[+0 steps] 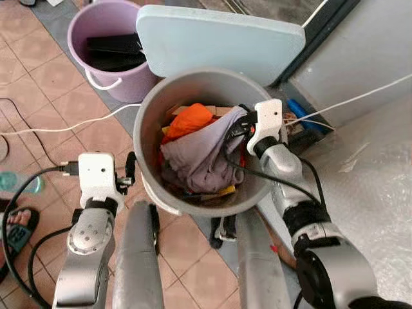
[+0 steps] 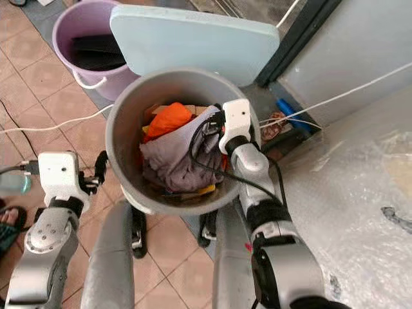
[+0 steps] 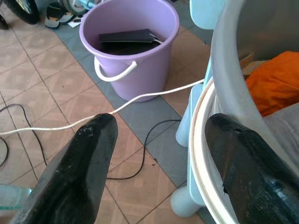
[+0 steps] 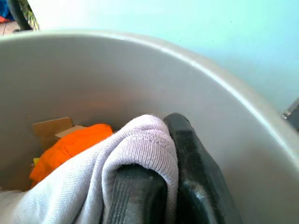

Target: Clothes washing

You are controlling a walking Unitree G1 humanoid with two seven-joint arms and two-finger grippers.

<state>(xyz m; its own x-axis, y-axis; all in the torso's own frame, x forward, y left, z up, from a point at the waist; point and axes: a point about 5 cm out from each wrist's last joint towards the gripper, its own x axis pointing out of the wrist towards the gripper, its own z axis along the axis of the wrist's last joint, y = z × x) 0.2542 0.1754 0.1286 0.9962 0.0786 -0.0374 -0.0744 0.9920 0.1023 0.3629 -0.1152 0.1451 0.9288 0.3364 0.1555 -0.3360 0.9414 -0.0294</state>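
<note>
A grey bucket [image 1: 149,109] stands in front of me, holding a pale grey garment [image 1: 199,158] and an orange garment [image 1: 190,121]. Inside the bucket near its right wall, my right gripper [image 1: 235,131] is shut on a fold of the grey garment [image 4: 135,149]. The cloth is pinched between its black fingers [image 4: 194,158]. My left gripper [image 1: 132,170] is open outside the bucket's left wall. One of its fingers [image 3: 81,163] is over the floor and the other is against the bucket's rim [image 3: 202,140].
A purple bucket [image 1: 106,71] holding a dark object stands behind on the left. A light-blue chair back rises behind the grey bucket. A white cord [image 1: 64,125] crosses the tiled floor. A plastic-wrapped surface [image 1: 380,174] lies to the right. A person's foot in a sandal [image 1: 16,225] is at the far left.
</note>
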